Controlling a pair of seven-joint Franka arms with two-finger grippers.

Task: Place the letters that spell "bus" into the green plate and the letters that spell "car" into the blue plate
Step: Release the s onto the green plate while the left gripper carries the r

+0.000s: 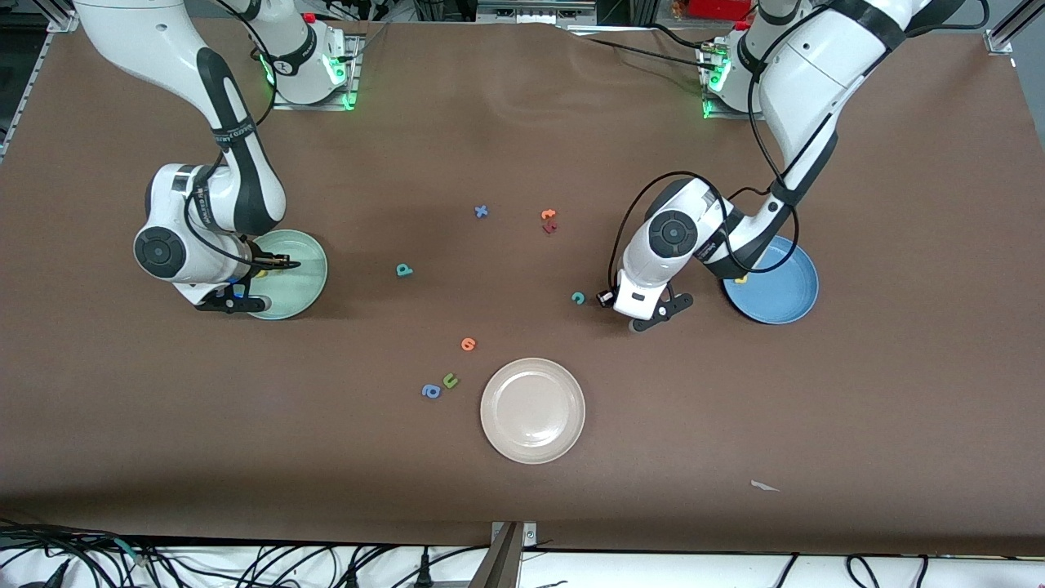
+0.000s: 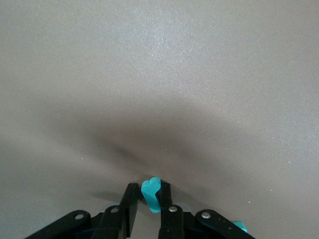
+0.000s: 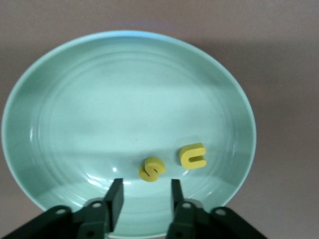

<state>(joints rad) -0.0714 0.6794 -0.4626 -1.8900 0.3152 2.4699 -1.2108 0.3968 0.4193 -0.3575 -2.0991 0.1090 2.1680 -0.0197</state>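
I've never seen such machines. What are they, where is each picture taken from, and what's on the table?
Two white robot arms, each ending in two-finger jaws. The wide picture looks down from across the brown table; the others come from wrist cameras. The right arm's jaws hang open over the pale green round plate, where a yellow foam s and yellow foam u lie. The left arm's jaws, beside the blue round plate, pinch a small teal foam letter. A beige round plate and loose foam letters lie there too.
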